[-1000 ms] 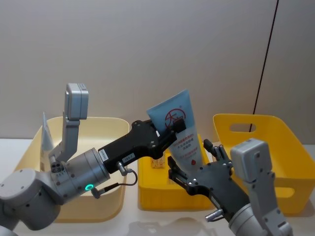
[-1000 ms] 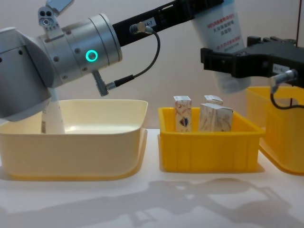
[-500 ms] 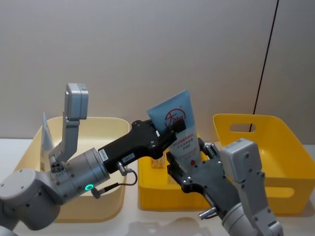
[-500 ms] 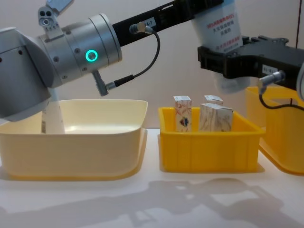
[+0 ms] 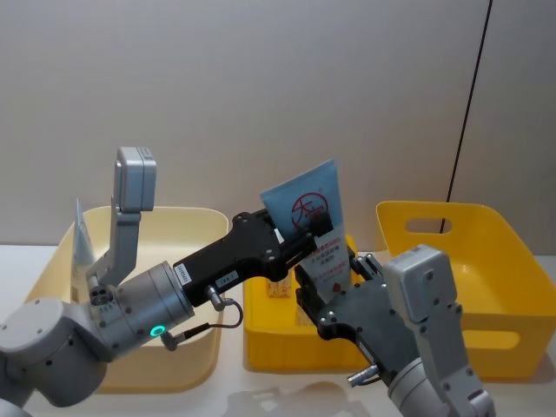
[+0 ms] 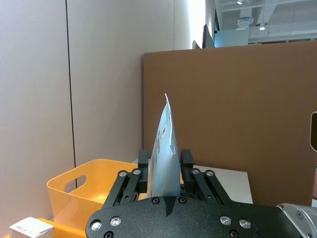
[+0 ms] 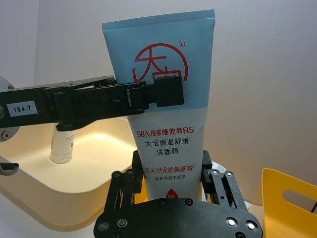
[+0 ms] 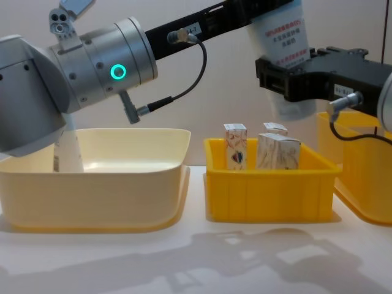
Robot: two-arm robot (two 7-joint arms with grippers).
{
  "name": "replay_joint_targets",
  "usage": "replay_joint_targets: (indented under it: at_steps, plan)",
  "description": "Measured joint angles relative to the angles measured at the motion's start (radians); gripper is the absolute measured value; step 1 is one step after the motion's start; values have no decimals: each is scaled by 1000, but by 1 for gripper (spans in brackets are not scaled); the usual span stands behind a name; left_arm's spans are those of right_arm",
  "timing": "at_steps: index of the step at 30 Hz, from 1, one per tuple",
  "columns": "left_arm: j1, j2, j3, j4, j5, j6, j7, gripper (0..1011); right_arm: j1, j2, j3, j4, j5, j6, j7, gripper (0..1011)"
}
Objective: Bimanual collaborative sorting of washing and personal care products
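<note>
- While both arms meet above the small yellow bin (image 8: pixel 269 196), a squeeze tube (image 5: pixel 314 217) is held in the air between them, its flat crimped end up and its red logo showing.
- The left gripper (image 5: pixel 300 233) reaches in from the left and is opening around the upper, pale blue part of the squeeze tube, one finger across the logo.
- The right gripper (image 7: pixel 171 171) comes from below on the right; its fingers (image 7: pixel 137 166) sit against both sides of the tube's lower white part and seem to grip it, though how firmly is hard to judge.
- Three cartons (image 8: pixel 236 147) stand upright in the small yellow bin, beneath the tube.
- A second tube (image 8: pixel 67 150) stands in the cream bin (image 8: pixel 92 190) on the left.
- A large yellow bin (image 5: pixel 486 252) sits on the right.
</note>
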Motion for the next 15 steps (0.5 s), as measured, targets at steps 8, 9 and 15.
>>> replay_joint_targets:
  at_steps: [8,9,15]
  plan:
    - [0,0,0,0,0,0,0,600,1,-2,-1,2,-3,-1,-2,615]
    - [0,0,0,0,0,0,0,640,1,-2,-1,2,-4,-1,-2,606]
    - [0,0,0,0,0,0,0,813,0,-2,4,3,-4,-2,-2,574]
